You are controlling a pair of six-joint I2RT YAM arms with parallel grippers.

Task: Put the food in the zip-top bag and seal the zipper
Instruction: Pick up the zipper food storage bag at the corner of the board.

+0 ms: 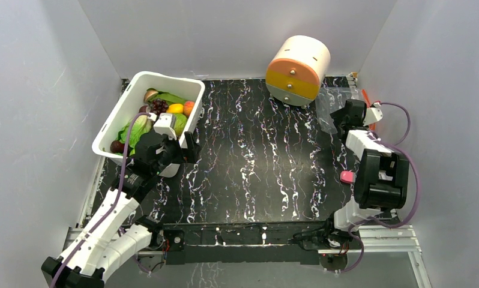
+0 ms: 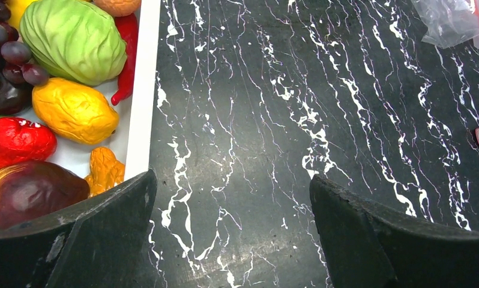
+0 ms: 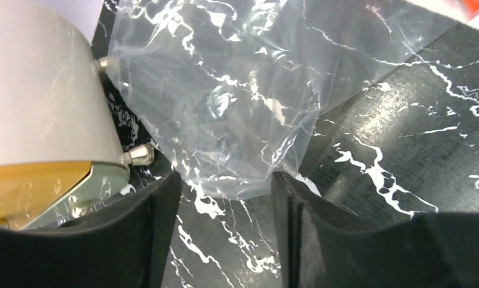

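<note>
Hovering at the rim of the one white bin [image 1: 108,135] on the far left of the counter [image 1: 261,156], the left claw [image 2: 234,237] is seen spread wide and empty. Some ten pieces of food [image 2: 75,111] are counted in the bin, among them one cabbage [image 2: 75,39] and one grape bunch [image 2: 9,57]. Farther off, at the right, the right claw [image 3: 225,240] is held half apart astride a corner of the single zip-top bag [image 3: 225,90]. The bag lies empty on the counter just beside one cream-and-orange drum [image 1: 297,69], its zipper [image 1: 365,96] at the right edge. Taking hold of the bag is judged the step in hand; a firm pinch on the thin film is called for next, with nothing yet bagged.
</note>
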